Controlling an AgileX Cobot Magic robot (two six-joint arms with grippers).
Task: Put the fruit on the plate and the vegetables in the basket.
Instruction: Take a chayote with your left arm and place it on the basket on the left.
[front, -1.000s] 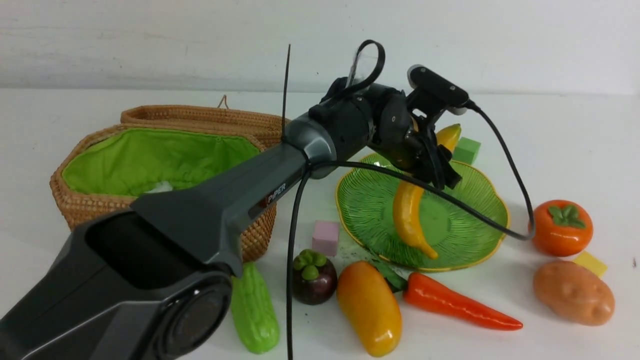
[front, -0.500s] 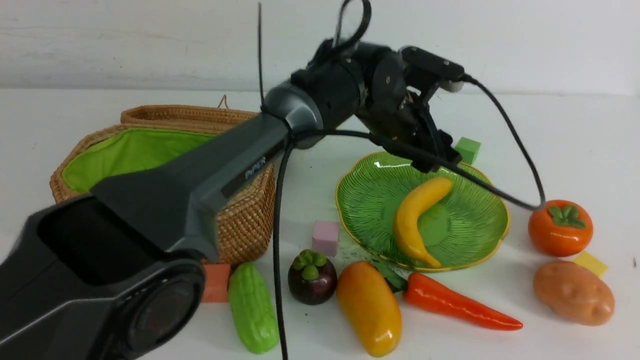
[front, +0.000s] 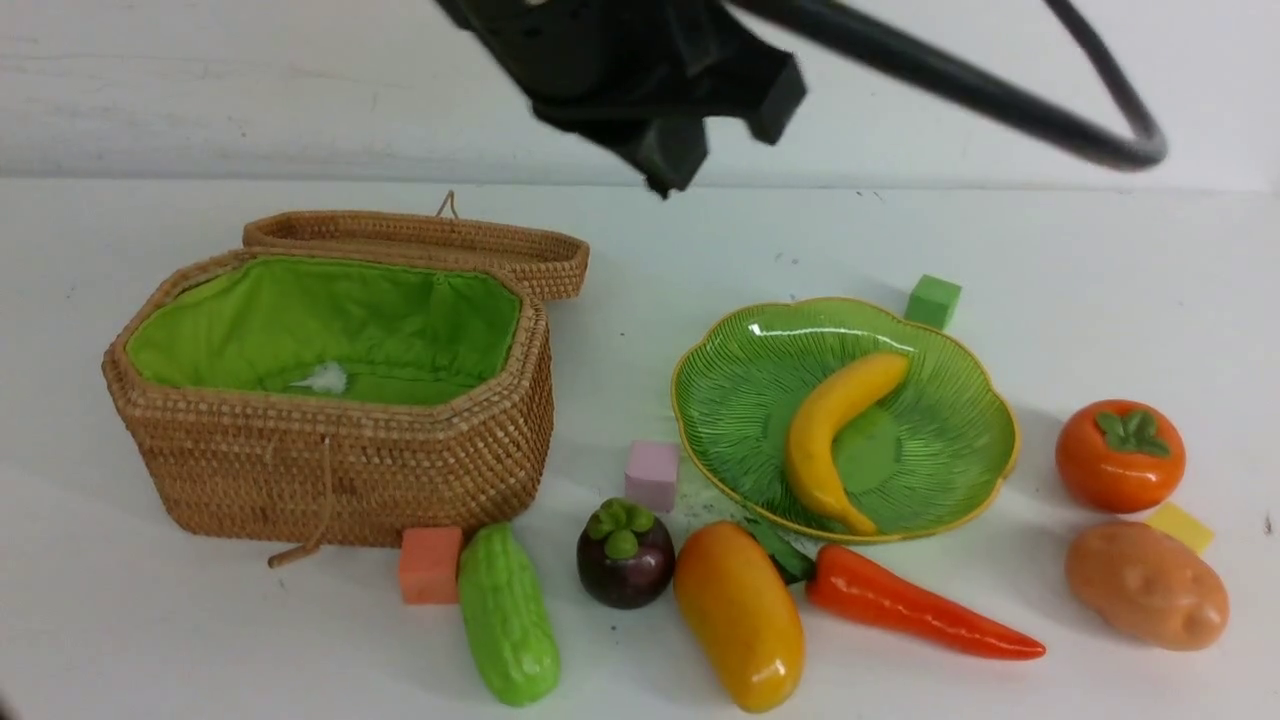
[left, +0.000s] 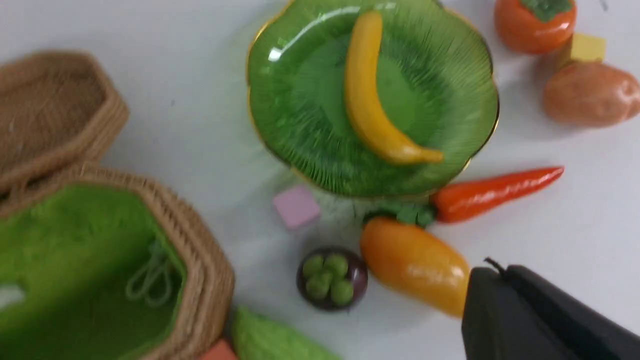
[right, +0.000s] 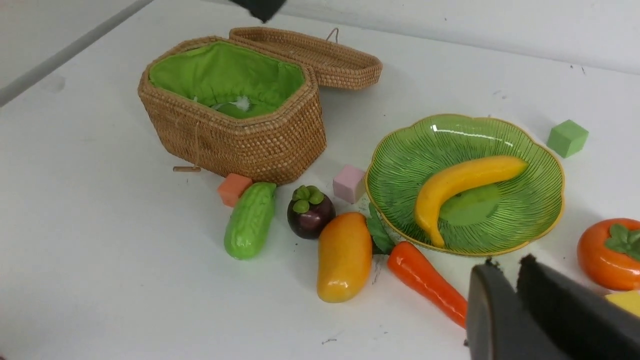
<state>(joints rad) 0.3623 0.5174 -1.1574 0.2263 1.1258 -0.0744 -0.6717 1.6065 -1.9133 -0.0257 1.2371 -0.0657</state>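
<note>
I read the left gripper (left: 495, 272) as clenched on nothing, raised above the table (front: 1100, 250); right gripper (right: 505, 265) empty too (jaws almost together, a thin slit between). Banana (front: 835, 430) lies across the plate (front: 730, 400); mango (front: 740, 615), mangosteen (front: 625, 555) and persimmon (front: 1120, 455) sit on the table near the plate; cucumber (front: 508, 615), carrot (front: 915, 605) and potato (front: 1145, 585) lie outside the basket (front: 340, 470), its lid open.

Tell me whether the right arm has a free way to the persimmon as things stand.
Probably yes. The persimmon sits in the open on the robot's right with nothing over it. Only the yellow cube and potato lie close in front of it. In the right wrist view it shows just beside the right hand.
</note>
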